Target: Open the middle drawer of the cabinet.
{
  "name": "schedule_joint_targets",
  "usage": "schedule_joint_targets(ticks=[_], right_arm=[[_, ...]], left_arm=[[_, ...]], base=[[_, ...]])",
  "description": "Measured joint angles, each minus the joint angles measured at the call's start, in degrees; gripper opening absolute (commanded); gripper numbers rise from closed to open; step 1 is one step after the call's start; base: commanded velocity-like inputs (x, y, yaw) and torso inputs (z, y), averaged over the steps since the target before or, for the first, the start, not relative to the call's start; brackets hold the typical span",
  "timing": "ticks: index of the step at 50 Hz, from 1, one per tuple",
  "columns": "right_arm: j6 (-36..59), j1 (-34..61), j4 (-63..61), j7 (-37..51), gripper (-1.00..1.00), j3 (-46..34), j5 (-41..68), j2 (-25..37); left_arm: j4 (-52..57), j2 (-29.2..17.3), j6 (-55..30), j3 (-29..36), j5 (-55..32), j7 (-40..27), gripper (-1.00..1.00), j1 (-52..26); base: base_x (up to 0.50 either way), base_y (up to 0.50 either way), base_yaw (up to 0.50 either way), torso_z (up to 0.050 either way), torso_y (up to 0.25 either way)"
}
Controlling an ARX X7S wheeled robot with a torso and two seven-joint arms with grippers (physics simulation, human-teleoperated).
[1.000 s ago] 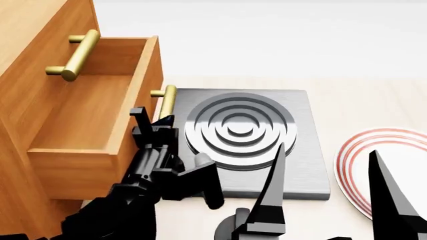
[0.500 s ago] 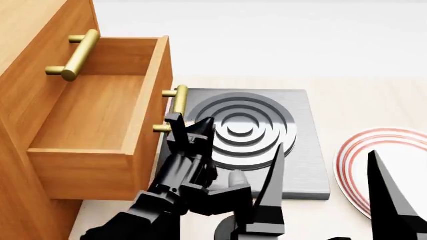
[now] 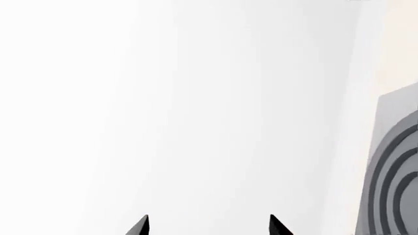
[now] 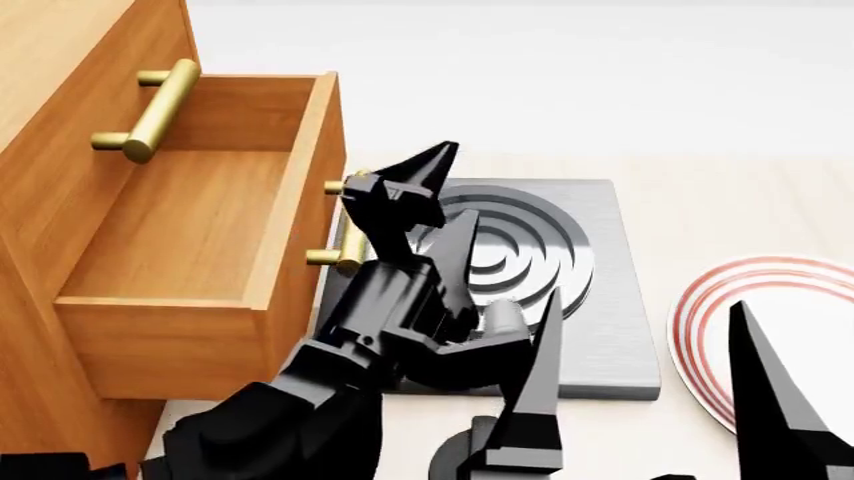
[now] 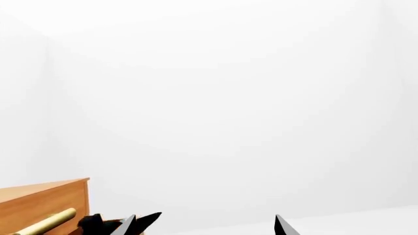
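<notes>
The cabinet [image 4: 54, 200] stands at the left of the head view. Its middle drawer [image 4: 200, 230] is pulled out, with its empty inside showing. The drawer's brass handle [image 4: 350, 245] is partly hidden behind my left gripper [image 4: 451, 192]. That gripper is open and empty, raised just right of the handle and above the stove plate, not touching the handle. In the left wrist view its gripper [image 3: 209, 226] faces white background. My right gripper [image 4: 647, 305] is open and empty, low at the front right. In the right wrist view that gripper [image 5: 207, 227] shows wide apart, with the cabinet [image 5: 46, 198] beside it.
A grey stove plate [image 4: 594, 320] with raised rings lies right of the cabinet, and also shows in the left wrist view [image 3: 395, 161]. A white plate with red rings [image 4: 747, 300] lies at the far right. The top drawer's handle [image 4: 147, 110] juts out above the open drawer.
The middle drawer slid a little further out, then stopped. My left gripper came off its handle and rose up and to the right, over the stove plate. The right arm has barely moved.
</notes>
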Motion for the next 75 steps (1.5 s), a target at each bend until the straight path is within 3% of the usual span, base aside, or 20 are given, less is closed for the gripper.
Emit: schedule_joint_targets(ticks=[6,12,31,45,64,75], right_arm=[[0.09,0.11,-0.02,0.08,1.0,-0.23,-0.11,0.04],[0.27,0.3,-0.03,0.16,1.0,-0.59,-0.31,0.03],[1.06,0.97,-0.12,0.51,1.0,-1.87,-1.01,-0.08],[0.64,0.78,-0.06,0.6,1.0,-1.38,-0.55,0.51],[-0.03,0.17,0.11,0.83,1.0,-0.67,0.03,1.22],[0.0,0.09,0.03,1.08,1.0,-0.73,0.04,1.44]], left_arm=[[-0.89,0.01,1.22,-0.23,-3.22,-1.86,1.0,-1.58],[-0.1,0.06,1.5,-0.8,-12.49,-4.78,1.0,-4.67],[-8.52,0.09,11.49,-2.02,-55.94,-10.24,1.0,-17.1],[-17.47,0.07,11.92,-1.13,-82.65,-7.33,1.0,-22.84],[-22.58,0.07,7.87,0.25,-101.82,-4.56,1.0,-26.35],[-23.69,0.08,6.85,1.01,-107.83,-2.51,1.0,-26.34]], base=[[0.0,0.0,0.0,0.0,0.0],[0.0,0.0,0.0,0.0,0.0],[0.0,0.0,0.0,0.0,0.0],[0.0,0.0,0.0,0.0,0.0],[0.0,0.0,0.0,0.0,0.0],[0.0,0.0,0.0,0.0,0.0]])
